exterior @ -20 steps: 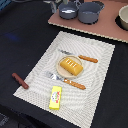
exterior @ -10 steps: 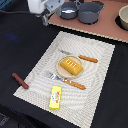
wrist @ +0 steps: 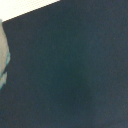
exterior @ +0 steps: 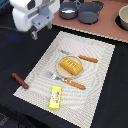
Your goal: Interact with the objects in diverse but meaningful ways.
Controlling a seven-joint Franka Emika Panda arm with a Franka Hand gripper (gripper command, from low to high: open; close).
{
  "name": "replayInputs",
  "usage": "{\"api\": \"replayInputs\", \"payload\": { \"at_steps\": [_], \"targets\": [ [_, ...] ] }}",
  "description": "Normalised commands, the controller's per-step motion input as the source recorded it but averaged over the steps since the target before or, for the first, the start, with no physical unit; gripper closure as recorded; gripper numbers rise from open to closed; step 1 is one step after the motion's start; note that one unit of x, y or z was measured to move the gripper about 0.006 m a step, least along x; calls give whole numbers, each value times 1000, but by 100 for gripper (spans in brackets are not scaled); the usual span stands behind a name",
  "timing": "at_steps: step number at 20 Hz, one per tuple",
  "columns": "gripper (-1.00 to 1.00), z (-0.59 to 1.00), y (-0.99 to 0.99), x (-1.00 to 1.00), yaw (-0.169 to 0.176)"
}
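The exterior view shows the whole scene. The gripper [exterior: 35,34] hangs over the dark table [exterior: 15,107], off the corner of the pale striped placemat [exterior: 97,75] at that view's upper left. Its fingers show below the white body, the jaws stand wide open, and nothing shows between them.

All the toy items lie apart from the jaws. The orange-yellow ridged bread block [exterior: 70,66] sits on a small plate [exterior: 62,71] in the middle of the mat. A fork [exterior: 66,81] and a knife [exterior: 81,57], both orange-handled, lie on either side of the plate. The yellow flat packet [exterior: 56,97] rests at the mat's near edge. The brown sausage-like stick [exterior: 20,80] lies across the mat's left edge. Two grey-blue pots [exterior: 89,11] stand on a tan board [exterior: 107,32] well away from the jaws.

The wrist view gives almost none of this: blurred dark surface [wrist: 70,70], a light strip [wrist: 25,7] at one corner, and a pale shape [wrist: 3,55] at one edge, too unclear to name.
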Motion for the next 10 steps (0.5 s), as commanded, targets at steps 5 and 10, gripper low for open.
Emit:
{"api": "replayInputs", "payload": {
  "at_steps": [5,10],
  "targets": [
    [-100,-126,-919,-15,-3],
    [-100,-114,-862,5,-19]
  ]
}}
